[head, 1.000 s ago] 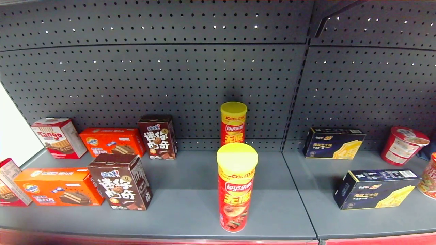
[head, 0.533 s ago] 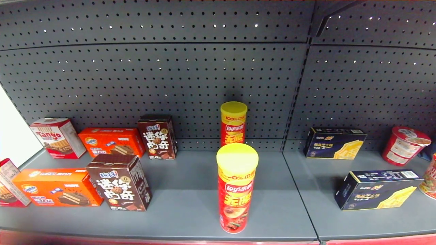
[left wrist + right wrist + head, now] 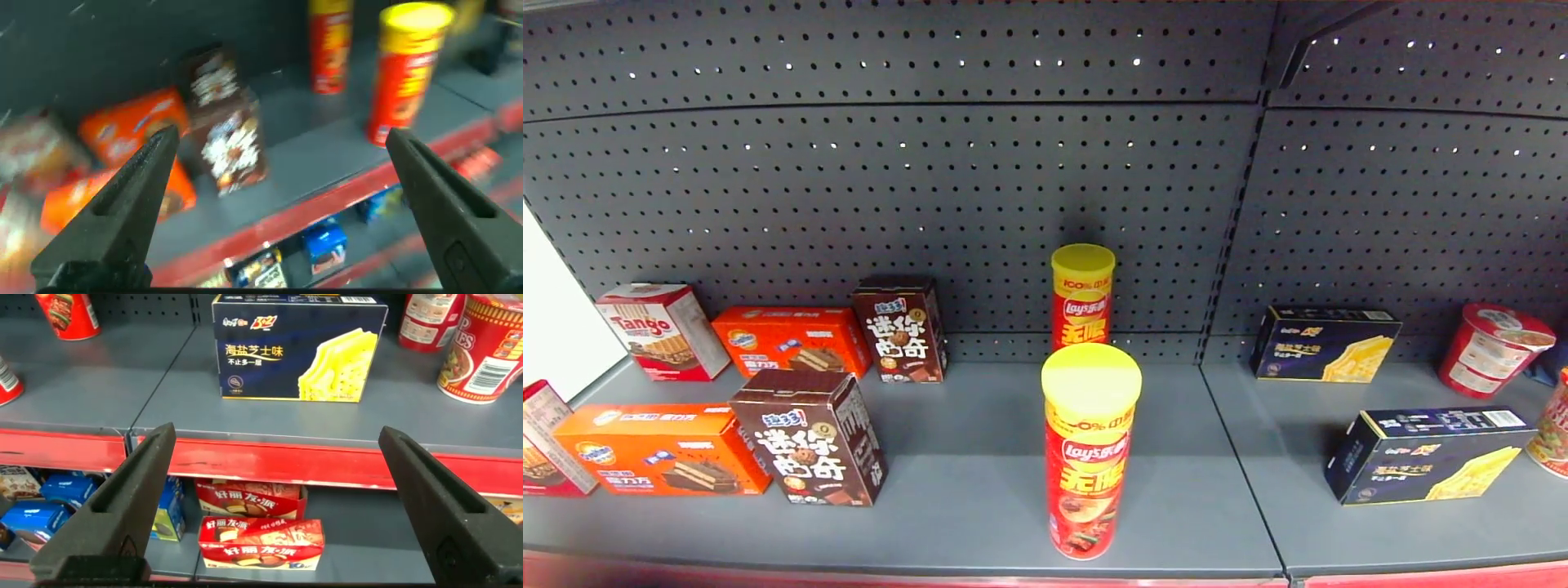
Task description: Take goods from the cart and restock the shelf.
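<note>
Grey steel shelf (image 3: 980,474) ahead: my left gripper (image 3: 282,137) faces the near brown cookie box (image 3: 234,153), my right gripper (image 3: 278,433) the near navy cracker box (image 3: 298,351), both spread wide and empty.

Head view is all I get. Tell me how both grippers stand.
Observer: The left gripper is open and empty, facing the brown box and the chip cans.
Operator: Now the right one.
Observer: The right gripper is open and empty, facing a dark blue box.
Operator: Report what lies lower down.
Observer: Below the red shelf edge stand red boxes and blue packs.
</note>
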Robot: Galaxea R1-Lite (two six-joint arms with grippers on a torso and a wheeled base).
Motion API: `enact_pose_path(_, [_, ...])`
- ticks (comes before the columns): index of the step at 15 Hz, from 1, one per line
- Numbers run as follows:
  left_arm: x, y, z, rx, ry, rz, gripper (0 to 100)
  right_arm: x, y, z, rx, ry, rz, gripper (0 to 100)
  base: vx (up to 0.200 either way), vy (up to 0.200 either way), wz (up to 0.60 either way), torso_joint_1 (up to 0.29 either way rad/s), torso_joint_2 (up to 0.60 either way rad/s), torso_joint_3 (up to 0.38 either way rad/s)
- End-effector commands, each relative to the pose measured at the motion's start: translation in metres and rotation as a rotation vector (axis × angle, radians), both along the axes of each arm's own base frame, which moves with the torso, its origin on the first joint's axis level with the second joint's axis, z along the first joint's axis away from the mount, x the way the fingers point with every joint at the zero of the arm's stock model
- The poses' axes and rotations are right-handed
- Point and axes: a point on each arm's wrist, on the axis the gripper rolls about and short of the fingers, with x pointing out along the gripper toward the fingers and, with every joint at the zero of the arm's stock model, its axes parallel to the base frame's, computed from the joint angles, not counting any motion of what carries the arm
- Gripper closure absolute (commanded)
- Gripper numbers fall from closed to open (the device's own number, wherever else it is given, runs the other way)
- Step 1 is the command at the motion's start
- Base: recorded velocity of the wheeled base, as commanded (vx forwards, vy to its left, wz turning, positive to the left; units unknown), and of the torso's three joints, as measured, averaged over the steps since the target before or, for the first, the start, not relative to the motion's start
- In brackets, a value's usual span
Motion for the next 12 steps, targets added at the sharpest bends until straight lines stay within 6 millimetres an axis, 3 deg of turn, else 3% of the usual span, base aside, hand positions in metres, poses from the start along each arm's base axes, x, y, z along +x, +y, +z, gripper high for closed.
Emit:
enact_pose_path(1, [0.073, -0.023, -0.004, 0.11, 0.242, -0.265, 0, 0.0, 0.0, 0.0, -0.001, 0.001, 0.0, 0, 0.0, 0.0, 0.0, 0.0, 0.0, 0.0])
enact_pose_path(5, [0.117, -0.051, -0.024, 0.199, 0.404, -0.311, 0, 0.0, 0.0, 0.0, -0.001, 0.0, 0.0, 0, 0.0, 0.0, 0.0, 0.0, 0.0, 0.0])
enact_pose_path(8, [0.15, -0.066, -0.026, 0.146, 0.4, -0.276, 0, 0.0, 0.0, 0.0, -0.001, 0.001, 0.0, 0, 0.0, 0.0, 0.0, 0.0, 0.0, 0.0])
enact_pose_path(12, [0.169, -0.083, -0.035, 0.155, 0.415, -0.241, 0, 0.0, 0.0, 0.0, -0.001, 0.001, 0.0, 0, 0.0, 0.0, 0.0, 0.0, 0.0, 0.0])
